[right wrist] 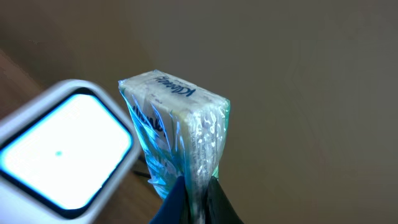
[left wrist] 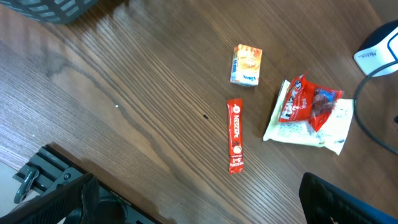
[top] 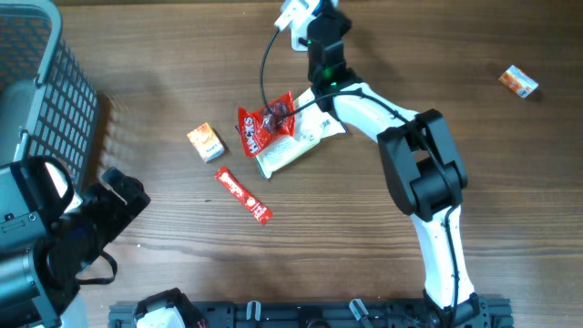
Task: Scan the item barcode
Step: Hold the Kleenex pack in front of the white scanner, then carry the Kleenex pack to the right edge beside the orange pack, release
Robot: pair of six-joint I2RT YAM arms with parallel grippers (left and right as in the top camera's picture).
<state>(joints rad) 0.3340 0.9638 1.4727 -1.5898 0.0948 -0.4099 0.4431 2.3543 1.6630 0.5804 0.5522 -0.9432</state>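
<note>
The right gripper is closed on the lower end of a tissue pack, and it holds the pack in the air near the far edge of the worktop, about the middle of that edge. The long axis of the pack stands up, straight away from the fingers. Its narrow side looks to the wrist camera. One broad face is turned to the scanner, whose lit window is just beside the pack on the left. No barcode shows, and I judge that the coming move is to let go of the pack. The left gripper is wide open and empty at the near left corner, well apart.
</note>
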